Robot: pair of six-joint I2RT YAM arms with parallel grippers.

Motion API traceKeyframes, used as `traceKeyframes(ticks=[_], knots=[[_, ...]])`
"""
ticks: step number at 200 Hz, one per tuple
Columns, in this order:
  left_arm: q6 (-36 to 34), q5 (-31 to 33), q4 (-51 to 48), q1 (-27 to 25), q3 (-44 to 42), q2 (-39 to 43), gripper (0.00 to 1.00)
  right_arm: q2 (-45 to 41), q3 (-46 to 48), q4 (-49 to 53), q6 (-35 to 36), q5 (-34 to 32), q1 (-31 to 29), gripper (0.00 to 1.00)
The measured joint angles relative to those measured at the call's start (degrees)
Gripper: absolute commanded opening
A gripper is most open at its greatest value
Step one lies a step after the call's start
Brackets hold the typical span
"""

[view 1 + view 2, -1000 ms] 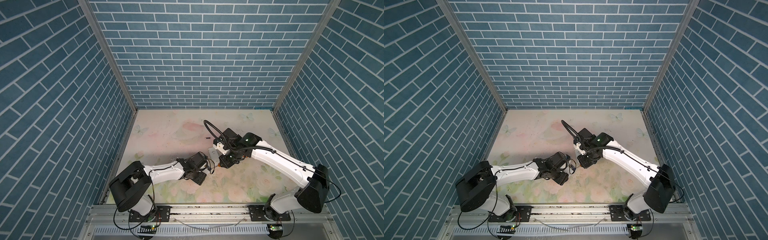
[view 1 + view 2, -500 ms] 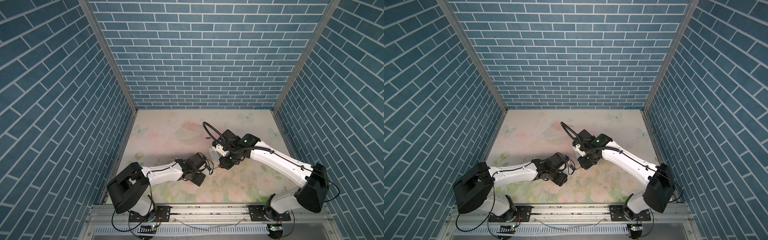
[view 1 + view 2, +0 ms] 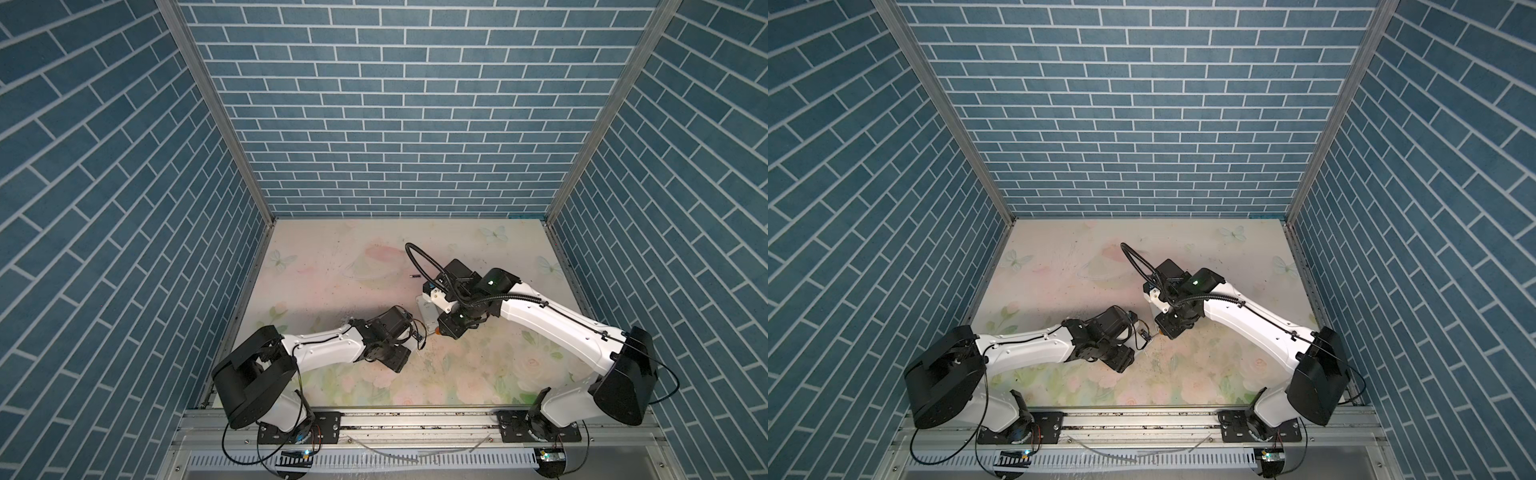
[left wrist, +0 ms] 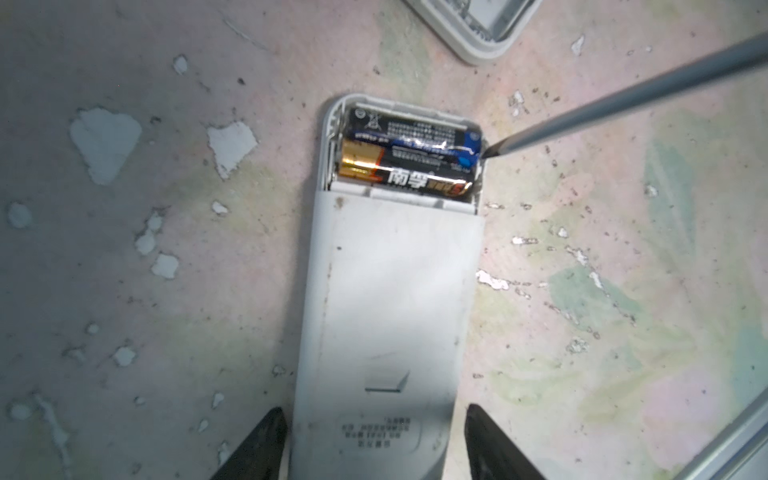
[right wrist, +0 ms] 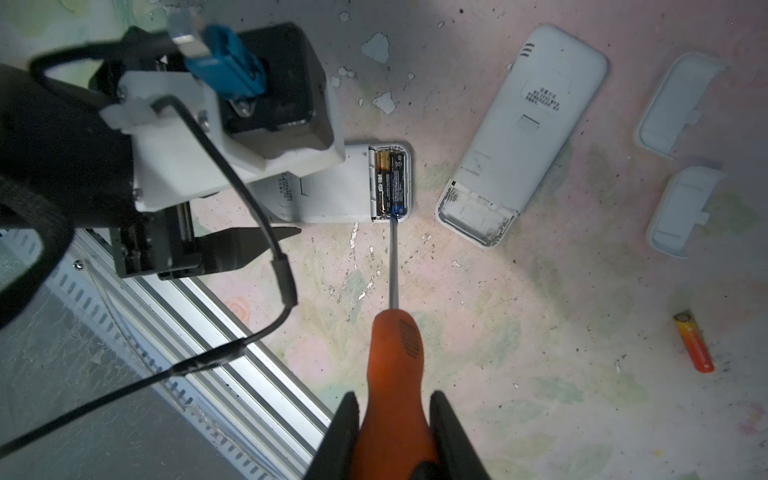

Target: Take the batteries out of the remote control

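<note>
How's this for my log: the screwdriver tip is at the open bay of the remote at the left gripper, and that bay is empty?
Not empty: the left wrist view shows two batteries in that bay. The screwdriver tip is at it, remote at the left gripper.

Walls [image 3: 374, 124]: blue brick pattern on three sides. Floor [image 3: 332, 266]: pale floral mat, apparently chipped. Aluminium rail [image 3: 415, 419] along front.

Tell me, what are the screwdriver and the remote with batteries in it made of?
On the screwdriver, the handle looks like matte orange plastic or rubber, with a ribbed patch; its shaft looks like smooth grey metal with a dull shine. The remote is probably hard white plastic: matte, scuffed, with moulded edges.
</note>
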State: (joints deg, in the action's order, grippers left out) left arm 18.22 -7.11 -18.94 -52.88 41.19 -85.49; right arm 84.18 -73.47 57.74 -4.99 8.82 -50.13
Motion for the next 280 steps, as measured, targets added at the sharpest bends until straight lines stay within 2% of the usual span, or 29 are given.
traceKeyframes(ticks=[280], knots=[[0.0, -0.5, 1.6, 0.0, 0.1, -0.6, 0.67, 0.0, 0.5, -1.5, 2.5, 0.4, -1.8, 0.0]])
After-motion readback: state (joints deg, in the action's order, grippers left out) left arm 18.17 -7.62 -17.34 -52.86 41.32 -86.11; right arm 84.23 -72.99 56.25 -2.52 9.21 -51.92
